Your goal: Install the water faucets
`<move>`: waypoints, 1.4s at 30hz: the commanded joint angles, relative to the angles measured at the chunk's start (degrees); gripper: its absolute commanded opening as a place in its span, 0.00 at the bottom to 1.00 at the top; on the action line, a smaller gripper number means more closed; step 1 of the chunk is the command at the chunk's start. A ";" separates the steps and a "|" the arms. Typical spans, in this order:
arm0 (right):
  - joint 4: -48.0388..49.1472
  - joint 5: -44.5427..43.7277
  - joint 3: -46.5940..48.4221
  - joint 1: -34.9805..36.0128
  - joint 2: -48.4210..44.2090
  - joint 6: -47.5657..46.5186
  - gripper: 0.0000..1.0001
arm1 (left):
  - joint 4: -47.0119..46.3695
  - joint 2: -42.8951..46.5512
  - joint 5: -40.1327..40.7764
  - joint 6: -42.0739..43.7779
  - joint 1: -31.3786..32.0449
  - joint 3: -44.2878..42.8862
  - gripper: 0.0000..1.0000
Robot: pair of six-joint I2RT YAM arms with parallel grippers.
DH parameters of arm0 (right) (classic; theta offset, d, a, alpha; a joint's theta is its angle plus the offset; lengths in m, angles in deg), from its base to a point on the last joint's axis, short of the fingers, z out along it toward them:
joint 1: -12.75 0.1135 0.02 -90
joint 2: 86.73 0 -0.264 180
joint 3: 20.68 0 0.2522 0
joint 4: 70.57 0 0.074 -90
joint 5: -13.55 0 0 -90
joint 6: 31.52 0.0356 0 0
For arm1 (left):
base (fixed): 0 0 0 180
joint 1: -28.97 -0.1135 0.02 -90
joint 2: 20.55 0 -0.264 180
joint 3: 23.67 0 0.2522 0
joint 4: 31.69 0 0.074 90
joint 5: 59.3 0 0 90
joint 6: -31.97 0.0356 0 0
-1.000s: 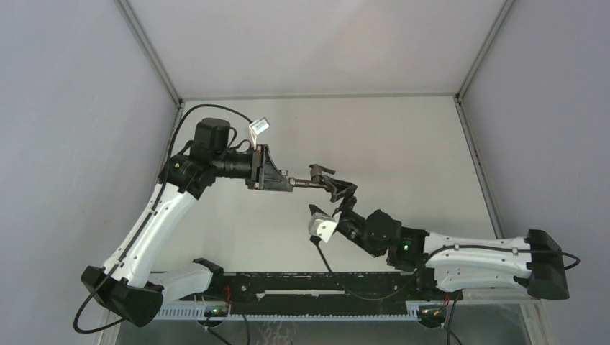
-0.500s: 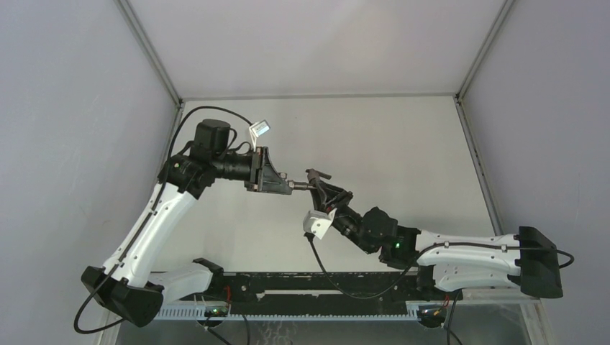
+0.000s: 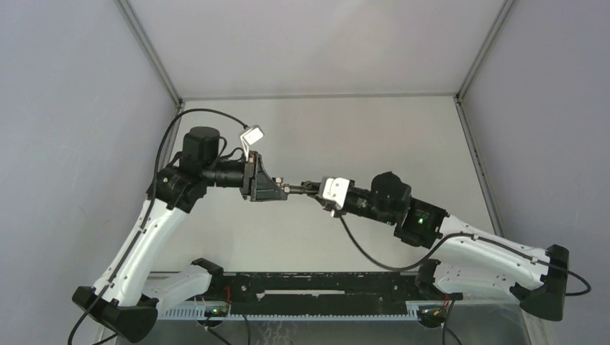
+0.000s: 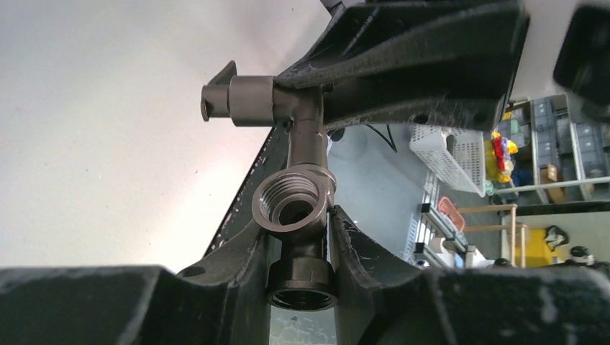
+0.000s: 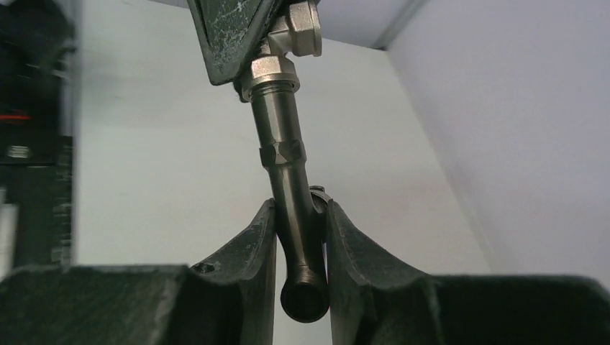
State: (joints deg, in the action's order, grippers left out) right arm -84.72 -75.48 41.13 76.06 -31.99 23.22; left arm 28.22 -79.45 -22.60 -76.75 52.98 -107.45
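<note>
Fingers on left (image 4: 231, 267) clamped tight round fitting (image 4: 291, 205); fingers on right (image 5: 248, 259) pinching stem (image 5: 284, 154), far end seated against fitting.

The left arm (image 3: 155, 223) and right arm (image 3: 478, 251) share one build: glossy white shells on the long links, black motor housings at the joints, and angular black bases. A thin black cable (image 3: 367, 255) trails along each. A green light (image 3: 419, 221) glows on the right arm. A small white camera housing (image 3: 335, 191) sits at each wrist. The fingers (image 5: 248, 266) are matte black wedges, scuffed pale.
</note>
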 commanded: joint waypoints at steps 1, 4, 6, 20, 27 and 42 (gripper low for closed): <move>-8.86 26.30 6.38 -10.06 -1.85 20.71 0.00 | -7.24 4.62 -3.12 6.34 0.77 3.77 0.00; -10.01 47.27 9.03 -18.69 0.67 31.24 0.00 | -9.62 6.03 -2.27 8.36 0.99 5.47 0.00; -6.63 58.84 9.58 -23.50 3.19 40.82 0.00 | -11.77 6.90 -1.26 9.37 1.10 6.71 0.00; 23.02 78.17 9.85 -28.09 21.83 101.15 0.00 | -25.73 14.74 5.91 12.99 1.30 14.57 0.00; 16.70 72.89 9.91 -32.75 22.26 99.62 0.62 | -26.34 15.82 8.35 11.10 1.30 14.55 0.00; -29.16 21.77 19.51 -32.40 1.39 44.53 1.00 | -8.38 0.00 2.77 -5.56 -1.68 -2.67 0.00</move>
State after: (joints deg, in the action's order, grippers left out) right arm -105.30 -29.56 58.88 37.04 -21.65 90.73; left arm 16.75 -76.08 -15.36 -74.02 52.28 -101.76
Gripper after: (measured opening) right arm 0.993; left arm 0.342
